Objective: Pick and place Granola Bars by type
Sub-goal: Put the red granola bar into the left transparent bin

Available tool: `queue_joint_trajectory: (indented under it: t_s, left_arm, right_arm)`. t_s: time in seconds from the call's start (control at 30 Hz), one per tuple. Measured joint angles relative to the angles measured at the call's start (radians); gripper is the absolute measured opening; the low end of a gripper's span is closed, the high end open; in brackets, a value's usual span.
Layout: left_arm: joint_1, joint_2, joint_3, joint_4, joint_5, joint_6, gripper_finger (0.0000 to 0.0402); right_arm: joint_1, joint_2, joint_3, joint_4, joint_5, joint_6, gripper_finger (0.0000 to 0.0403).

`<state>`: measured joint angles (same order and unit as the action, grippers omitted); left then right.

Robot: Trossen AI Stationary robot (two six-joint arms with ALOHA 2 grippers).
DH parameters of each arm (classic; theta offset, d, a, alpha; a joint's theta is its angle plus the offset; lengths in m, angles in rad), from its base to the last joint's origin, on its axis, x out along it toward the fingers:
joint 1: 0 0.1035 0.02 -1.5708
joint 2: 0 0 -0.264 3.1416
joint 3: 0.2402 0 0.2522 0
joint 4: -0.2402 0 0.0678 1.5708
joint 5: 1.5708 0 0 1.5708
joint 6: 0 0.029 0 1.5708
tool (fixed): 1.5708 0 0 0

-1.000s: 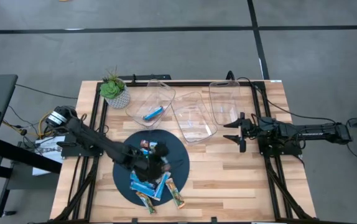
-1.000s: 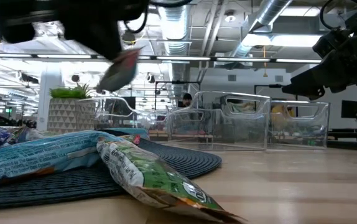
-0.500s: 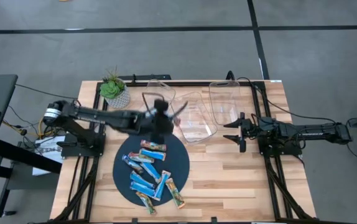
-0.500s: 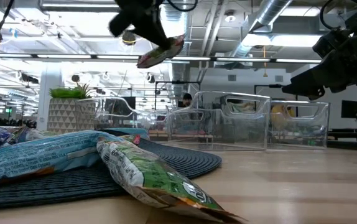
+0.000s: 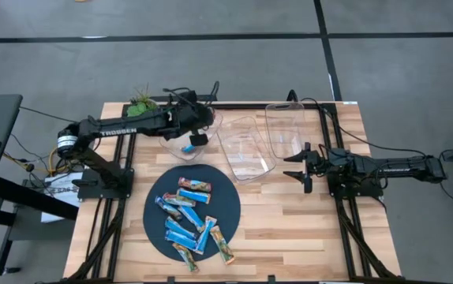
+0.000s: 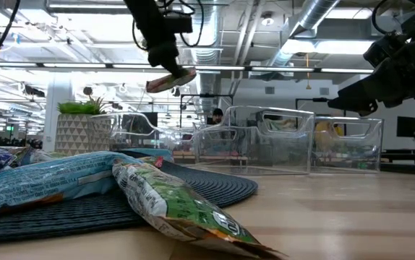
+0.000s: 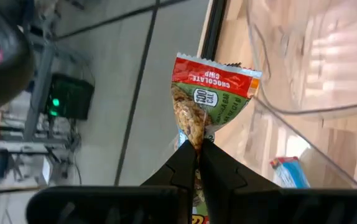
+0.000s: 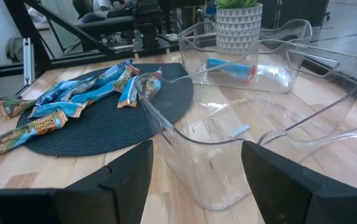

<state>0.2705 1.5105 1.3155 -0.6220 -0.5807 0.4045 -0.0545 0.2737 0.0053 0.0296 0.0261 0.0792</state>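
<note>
The left gripper is pinched tight on a chocolate-chip granola bar, holding it around the middle of its wrapper; the bar hangs in the air above the leftmost clear bin, which already has one blue bar inside; the middle bin and right bin look empty of bars. The remaining bars lie in a loose heap on the dark round mat, some overlapping. The right gripper waits well apart over the table's right side, its fingers spread with nothing between them. I judge each bar light and fairly stiff inside, with a shiny, crinkly wrapper likely to slip; the flat sealed end, or a grip across the narrow width, seems the safest hold; overlapping neighbours may drag along.
</note>
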Motion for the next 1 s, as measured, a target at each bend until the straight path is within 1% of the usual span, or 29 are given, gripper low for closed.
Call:
queue_joint_trajectory:
  t_s: [0.1,0.23,0.37,0.6,0.83,1.0]
  left_arm:
    - [0.022,0.0,0.0,-0.016,0.018,-0.031,0.0011]
    - [0.052,0.006,-0.013,-0.056,0.104,-0.095,0.0011]
    - [0.079,0.015,-0.065,-0.073,0.182,-0.134,0.0011]
    - [0.12,0.023,-0.174,-0.068,0.231,-0.163,0.0011]
    - [0.144,0.023,-0.261,-0.055,0.358,-0.195,0.0011]
    - [0.146,0.023,-0.279,-0.036,0.363,-0.265,0.0019]
  right_arm:
    - [0.0,0.0,0.0,0.0,0.0,0.0,0.024]
    - [0.0,0.0,0.0,0.0,0.0,0.0,0.024]
    - [0.0,0.0,0.0,0.0,0.0,0.0,0.024]
    - [0.0,0.0,0.0,0.0,0.0,0.0,0.024]
    - [0.0,0.0,0.0,0.0,0.0,0.0,0.024]
    - [0.0,0.0,0.0,0.0,0.0,0.0,0.024]
